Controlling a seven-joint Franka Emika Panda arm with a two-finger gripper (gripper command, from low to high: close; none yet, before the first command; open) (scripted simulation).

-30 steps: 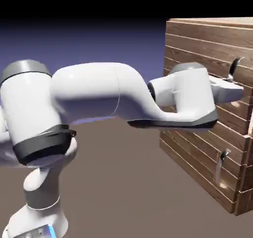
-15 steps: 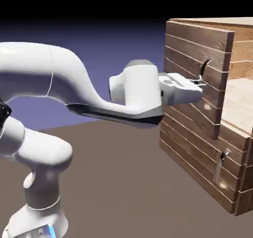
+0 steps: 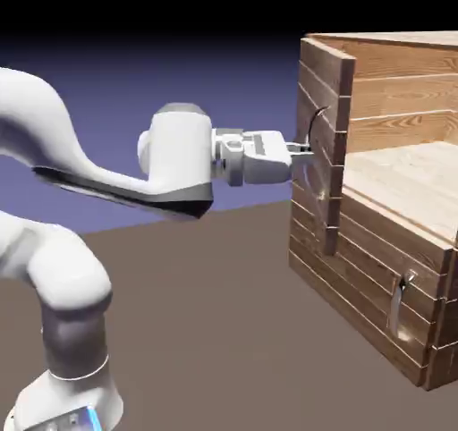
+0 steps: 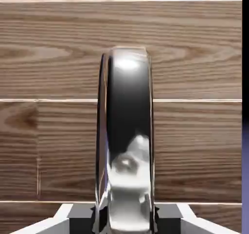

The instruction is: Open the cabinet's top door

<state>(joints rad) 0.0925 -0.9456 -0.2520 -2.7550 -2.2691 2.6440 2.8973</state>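
Blue-violet backdrop and a brown table surround the cabinet (image 3: 394, 232), which stands at the exterior view's right. Its top door (image 3: 324, 143) is swung wide, nearly edge-on to the camera, baring the pale wood shelf (image 3: 411, 174) inside; the lower panel (image 3: 376, 286) is shut. The curved metal handle (image 4: 125, 136) fills the hand view's middle, with the gripper (image 3: 300, 150) clamped on it, fingers pressed against either side. That level grip from the door's outer face suits pulling along the hinge's arc. Open floor lies left of the door's free edge, so I judge there is room to swing further, though the task looks largely done.
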